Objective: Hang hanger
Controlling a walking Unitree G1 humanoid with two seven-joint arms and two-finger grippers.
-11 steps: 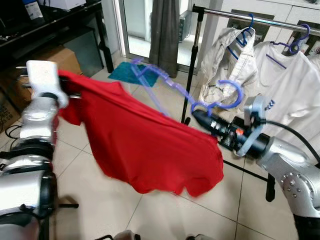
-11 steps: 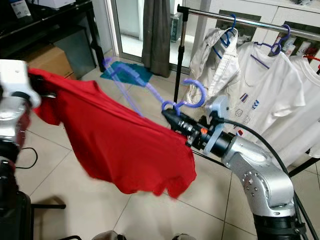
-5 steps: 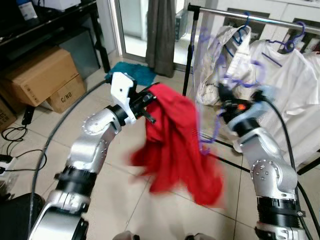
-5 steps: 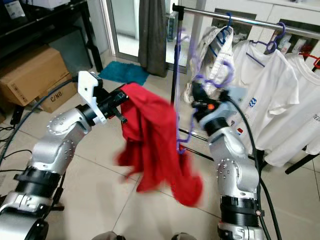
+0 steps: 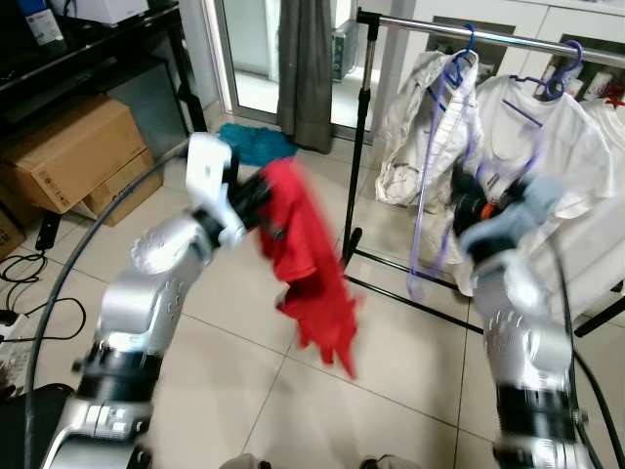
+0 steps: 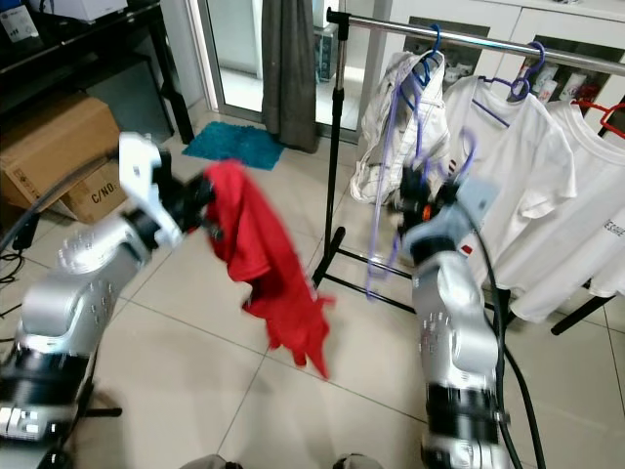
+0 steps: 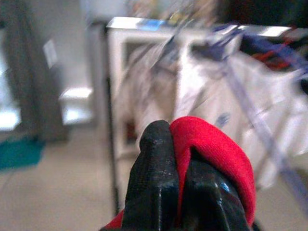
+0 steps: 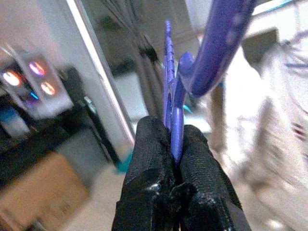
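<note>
Rail height is what I judge the coming move turns on: the chrome bar of the black-framed clothes rack [image 5: 469, 31] runs left to right across the far side, above and beyond my right gripper [image 8: 174, 144], so I reckon the hook has to go up and away from me to catch it. That gripper's fingers [image 8: 149, 159] are pressed together on the neck of the translucent purple plastic hanger [image 5: 430, 210], which hangs with its long axis close to vertical, its hook out to the side and its body dropping toward the pale tiled floor [image 5: 391, 391], just in front of the rack. My right arm is clearly the nearer one to the bar; my left gripper [image 7: 174, 168] sits well to the left, fingers closed on a fold of the red cloth shirt [image 5: 308, 264], which droops from that pinch. The shirt is not on the hanger, I can tell even through the motion blur. Counting: one purple hanger in my grip, one red shirt, one rack, and at least two blue hangers [image 5: 467, 51] on the bar carrying white garments [image 5: 522, 137], with a hint of a red one at the far right edge. Two brown cardboard boxes [image 5: 68, 147] sit on the left.
</note>
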